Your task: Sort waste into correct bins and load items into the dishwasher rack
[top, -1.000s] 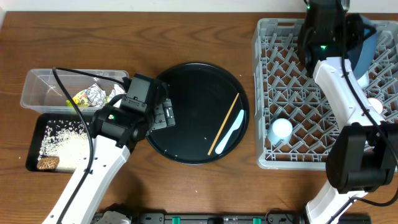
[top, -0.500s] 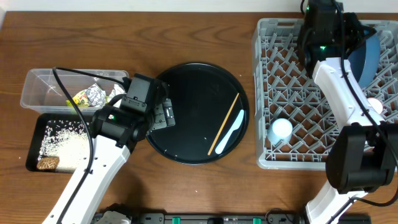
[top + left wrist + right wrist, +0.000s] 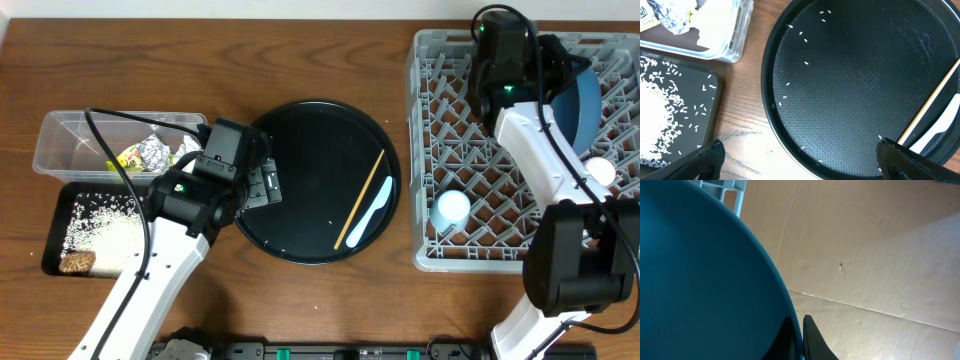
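Grey pegs of the dishwasher rack (image 3: 462,170) stand under the dark blue plate (image 3: 582,98), which hangs tilted on edge over the rack's far right part, its rim pinched between the closed fingers of the right gripper (image 3: 799,339). It probably pays to lower the plate upright into a slot between pegs and release only once the pegs bear it. The left gripper (image 3: 802,167) hovers spread wide and empty over the round black tray (image 3: 850,75).
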Robot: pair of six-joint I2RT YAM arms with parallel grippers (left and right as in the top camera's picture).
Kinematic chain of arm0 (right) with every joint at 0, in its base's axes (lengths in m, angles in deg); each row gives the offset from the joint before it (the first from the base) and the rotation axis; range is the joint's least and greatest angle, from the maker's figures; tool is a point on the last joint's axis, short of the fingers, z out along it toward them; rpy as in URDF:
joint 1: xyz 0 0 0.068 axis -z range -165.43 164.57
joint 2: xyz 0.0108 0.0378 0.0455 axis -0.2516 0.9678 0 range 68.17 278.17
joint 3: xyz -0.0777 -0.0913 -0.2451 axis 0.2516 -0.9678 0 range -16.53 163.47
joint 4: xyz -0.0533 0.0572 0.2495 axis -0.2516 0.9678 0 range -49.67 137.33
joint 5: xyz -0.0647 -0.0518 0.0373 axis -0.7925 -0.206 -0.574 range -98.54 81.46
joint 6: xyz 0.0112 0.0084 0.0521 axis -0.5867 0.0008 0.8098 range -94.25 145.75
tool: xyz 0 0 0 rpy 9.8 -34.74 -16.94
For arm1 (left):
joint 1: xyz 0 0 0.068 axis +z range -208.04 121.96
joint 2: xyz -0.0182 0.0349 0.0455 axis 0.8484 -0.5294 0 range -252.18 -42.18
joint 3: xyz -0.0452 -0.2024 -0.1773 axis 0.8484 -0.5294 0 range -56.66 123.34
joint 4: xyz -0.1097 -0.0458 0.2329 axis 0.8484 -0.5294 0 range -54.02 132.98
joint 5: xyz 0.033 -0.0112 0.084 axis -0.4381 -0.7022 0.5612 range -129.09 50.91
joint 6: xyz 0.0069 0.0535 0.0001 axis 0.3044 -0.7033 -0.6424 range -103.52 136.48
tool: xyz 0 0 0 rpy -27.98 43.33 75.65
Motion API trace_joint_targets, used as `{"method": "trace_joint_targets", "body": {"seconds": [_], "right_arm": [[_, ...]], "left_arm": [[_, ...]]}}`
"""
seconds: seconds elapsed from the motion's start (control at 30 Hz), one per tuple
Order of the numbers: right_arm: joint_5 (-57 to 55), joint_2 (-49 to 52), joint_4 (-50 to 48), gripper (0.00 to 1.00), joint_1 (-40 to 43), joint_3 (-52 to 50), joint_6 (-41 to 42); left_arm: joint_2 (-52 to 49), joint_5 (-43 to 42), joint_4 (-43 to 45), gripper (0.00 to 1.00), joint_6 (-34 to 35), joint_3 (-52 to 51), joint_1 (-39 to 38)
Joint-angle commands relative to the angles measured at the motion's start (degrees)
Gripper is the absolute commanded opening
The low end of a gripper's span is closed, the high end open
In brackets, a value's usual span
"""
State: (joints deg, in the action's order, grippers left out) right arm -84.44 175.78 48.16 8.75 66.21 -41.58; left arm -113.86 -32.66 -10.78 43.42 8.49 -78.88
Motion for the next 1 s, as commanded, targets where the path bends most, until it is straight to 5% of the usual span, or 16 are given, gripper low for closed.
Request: {"method": "trace_joint_targets", "body": {"seconds": [0.0, 0.33, 0.97], "right_arm": [[3.23, 1.05, -1.64, 0.01, -0.02, -2.27, -0.7], [2.01, 1.05, -22.99, 0.05, -5.44, -2.27, -10.12], [-0.22, 1.05, -18.91, 0.01, -8.55, -2.29, -6.84]], "left_arm": [[-0.2, 1.11, -0.17, 0.98, -0.35, -0.52, -0.09], [-0.2, 1.11, -0.17, 0.98, -0.35, -0.52, -0.09], [-0.2, 1.09, -0.17, 0.98, -0.35, -0.52, -0.09]]}}
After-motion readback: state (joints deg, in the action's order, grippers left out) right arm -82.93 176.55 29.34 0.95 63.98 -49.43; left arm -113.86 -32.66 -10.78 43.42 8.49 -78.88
